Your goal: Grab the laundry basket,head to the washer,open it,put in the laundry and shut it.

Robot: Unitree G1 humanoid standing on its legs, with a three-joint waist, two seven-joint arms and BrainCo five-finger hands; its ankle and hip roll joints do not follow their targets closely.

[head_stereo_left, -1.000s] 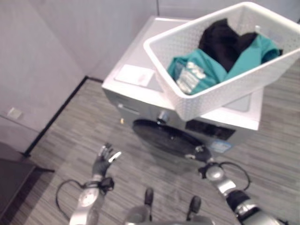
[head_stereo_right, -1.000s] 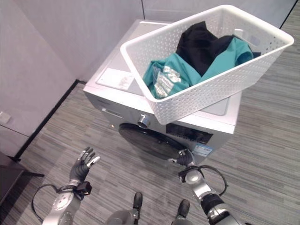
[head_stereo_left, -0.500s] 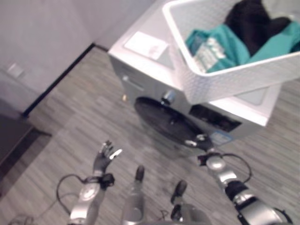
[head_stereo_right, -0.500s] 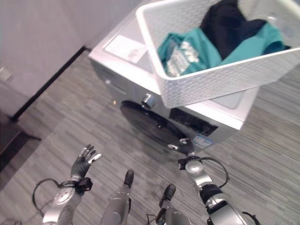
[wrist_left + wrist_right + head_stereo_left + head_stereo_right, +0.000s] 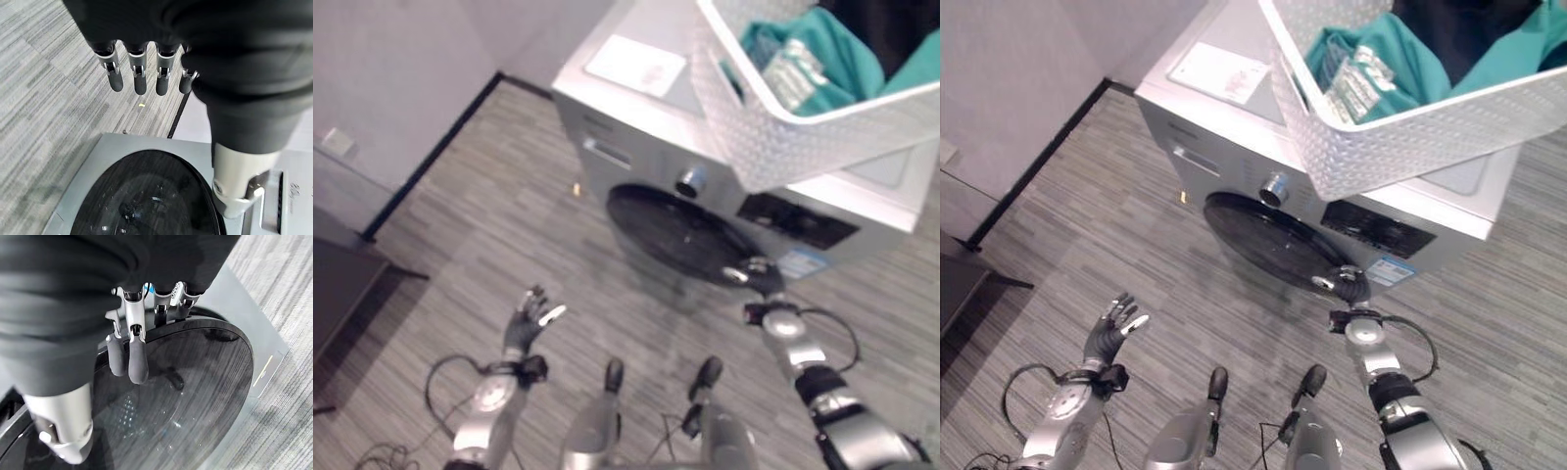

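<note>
One left robot hand (image 5: 1108, 333) hangs released over striped grey floor (image 5: 1087, 225); right robot hand (image 5: 1351, 288) curls on the glossy round washer door (image 5: 1268, 240) rim, below the perforated white laundry basket (image 5: 1410, 137) holding teal cloth (image 5: 1371, 64)

Head stereo pair: you look steeply down from above at the washer (image 5: 1332, 196) and floor (image 5: 1087, 245), washer at 1 o'clock; both eyes share nearly all of it. Left wrist camera: you look along the left hand (image 5: 146, 44), from a distance, at the door (image 5: 146, 196). Right wrist camera: you sit very close, right hand (image 5: 132, 347) against that same door.
</note>
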